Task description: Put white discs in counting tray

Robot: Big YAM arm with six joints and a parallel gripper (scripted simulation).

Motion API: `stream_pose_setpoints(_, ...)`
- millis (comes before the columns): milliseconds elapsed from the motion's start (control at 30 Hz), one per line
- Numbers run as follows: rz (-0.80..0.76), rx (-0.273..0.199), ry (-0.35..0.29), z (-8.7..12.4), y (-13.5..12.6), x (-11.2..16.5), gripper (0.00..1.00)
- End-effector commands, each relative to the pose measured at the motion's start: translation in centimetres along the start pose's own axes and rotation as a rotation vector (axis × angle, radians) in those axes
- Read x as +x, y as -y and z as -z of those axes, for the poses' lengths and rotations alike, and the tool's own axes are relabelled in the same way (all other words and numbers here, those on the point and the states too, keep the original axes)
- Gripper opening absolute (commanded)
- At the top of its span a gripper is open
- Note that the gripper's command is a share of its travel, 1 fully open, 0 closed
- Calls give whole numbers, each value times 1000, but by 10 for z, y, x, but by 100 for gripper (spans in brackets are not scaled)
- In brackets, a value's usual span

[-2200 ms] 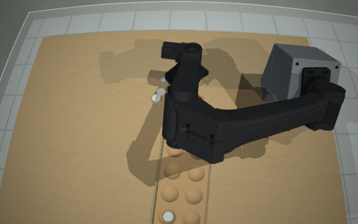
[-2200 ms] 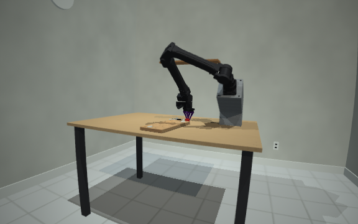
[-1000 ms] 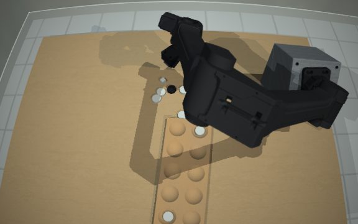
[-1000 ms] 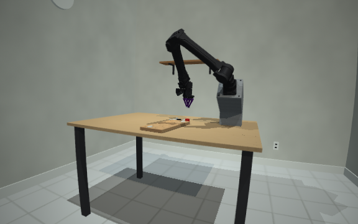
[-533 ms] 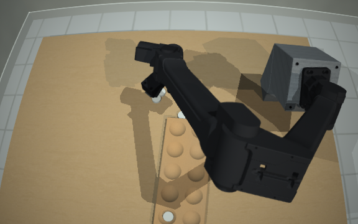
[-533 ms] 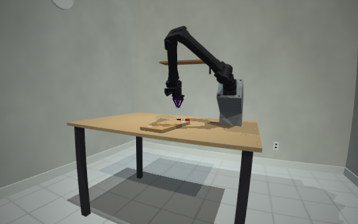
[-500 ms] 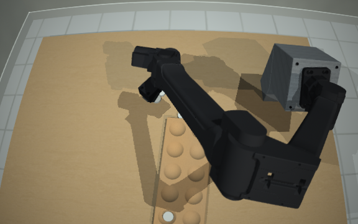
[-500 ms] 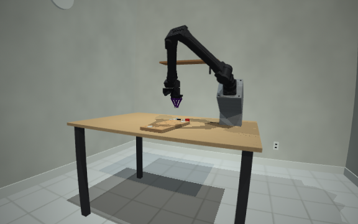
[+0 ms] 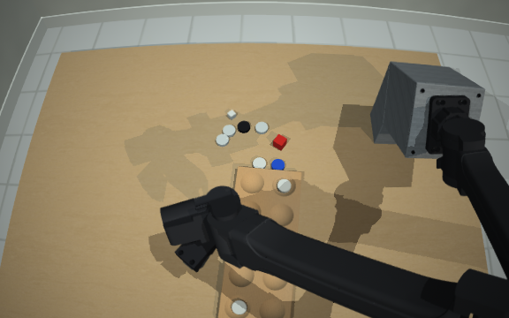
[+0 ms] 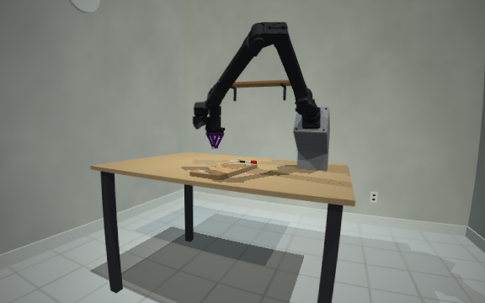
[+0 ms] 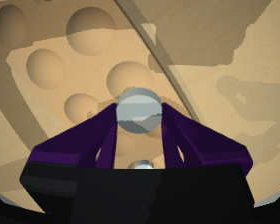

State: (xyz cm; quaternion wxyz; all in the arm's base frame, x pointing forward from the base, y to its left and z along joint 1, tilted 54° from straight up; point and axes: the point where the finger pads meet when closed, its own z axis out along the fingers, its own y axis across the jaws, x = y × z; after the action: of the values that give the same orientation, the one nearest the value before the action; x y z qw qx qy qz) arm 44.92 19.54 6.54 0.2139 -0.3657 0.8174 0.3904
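Observation:
The wooden counting tray lies on the table with two rows of round pockets. One white disc (image 9: pixel 284 185) rests in a far right pocket and another white disc (image 9: pixel 239 306) in a near left pocket. My gripper (image 11: pixel 139 110) has purple fingers and is shut on a white disc (image 11: pixel 139 110). It holds the disc well above the tray's middle, as the exterior view shows (image 10: pixel 215 140). The arm hides several middle pockets in the top view.
Loose beyond the tray's far end: white discs (image 9: pixel 259 162), (image 9: pixel 262 127), (image 9: pixel 229 130), a blue disc (image 9: pixel 277 164), a black disc (image 9: pixel 244 127), a red cube (image 9: pixel 279 141) and a small white cube (image 9: pixel 231 114). The grey arm base (image 9: pixel 422 110) stands at the right.

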Motion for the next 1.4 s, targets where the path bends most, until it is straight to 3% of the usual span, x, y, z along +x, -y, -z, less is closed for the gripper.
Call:
stream_pose_setpoints(0,-106,3,16,5,-40,-28,0)
stream_pose_setpoints(67,-101,-2,26,6,-53,-39,0)
stream_pose_setpoints(167,-125,-11,9,-2,-50,-32,0)
stream_pose_setpoints(267,-139,2,20,5,-43,-31,0)
stream_pose_setpoints(600,-128,-14,9,-82,-53,-32,0)
stream_pose_setpoints(700,-128,-14,10,-84,-54,-32,0)
stream_pose_setpoints(733,-150,9,29,-72,-38,-32,0)
stream_pose_setpoints(767,-121,15,57,-62,-44,-48,0)
stream_pose_setpoints(833,-109,14,67,-61,-44,-56,0)
stream_pose_setpoints(967,-115,-11,21,-88,-52,-42,0)
stream_pose_setpoints(1367,-114,-11,21,-100,-52,-44,0)
